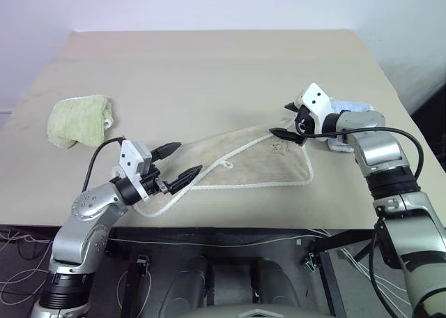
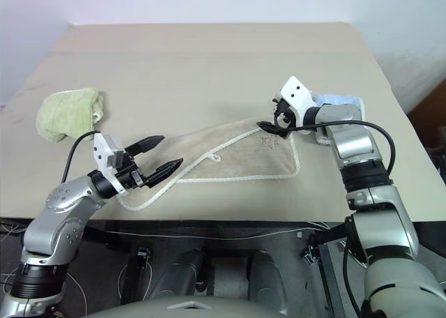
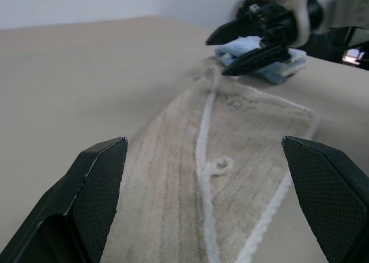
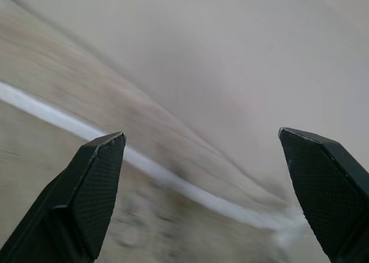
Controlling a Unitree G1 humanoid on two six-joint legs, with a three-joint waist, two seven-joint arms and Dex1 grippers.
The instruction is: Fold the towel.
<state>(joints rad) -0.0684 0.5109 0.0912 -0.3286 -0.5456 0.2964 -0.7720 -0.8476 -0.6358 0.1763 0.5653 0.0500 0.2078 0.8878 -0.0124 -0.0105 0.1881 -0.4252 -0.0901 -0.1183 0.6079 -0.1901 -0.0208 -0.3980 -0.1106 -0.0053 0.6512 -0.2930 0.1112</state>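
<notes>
A: Where does the big beige-tan terry towel with the white corded hem [image 1: 258, 163] lie?

B: Flat on the pale beige desk [image 1: 209, 67], near its front edge and a little right of the middle. It runs slantwise, its narrow end pointing toward the left arm and its wider end toward the right arm. One part is folded over, so a white cord crosses the cloth diagonally, with a small loop of cord about halfway along.

A: And the small dark mark?

B: It sits on the wider end, close beside the right gripper.

A: How do the fingers of the left gripper [image 1: 177, 163] stand?

B: Spread wide, with nothing between them. They hang just above the narrow end of the towel, pointing along it; whether a tip touches the cloth I cannot tell.

A: The right gripper [image 2: 274, 120]?

B: Also spread wide and empty. It is at the far right corner of the towel, angled down toward the cloth. In its wrist view the white hem runs across between the two black fingers.

A: What else is on the desk?

B: A crumpled green towel [image 1: 78, 120] lies well apart at the left. A folded light blue towel [image 2: 341, 103] lies just behind the right forearm, beside the beige towel's right corner.
</notes>
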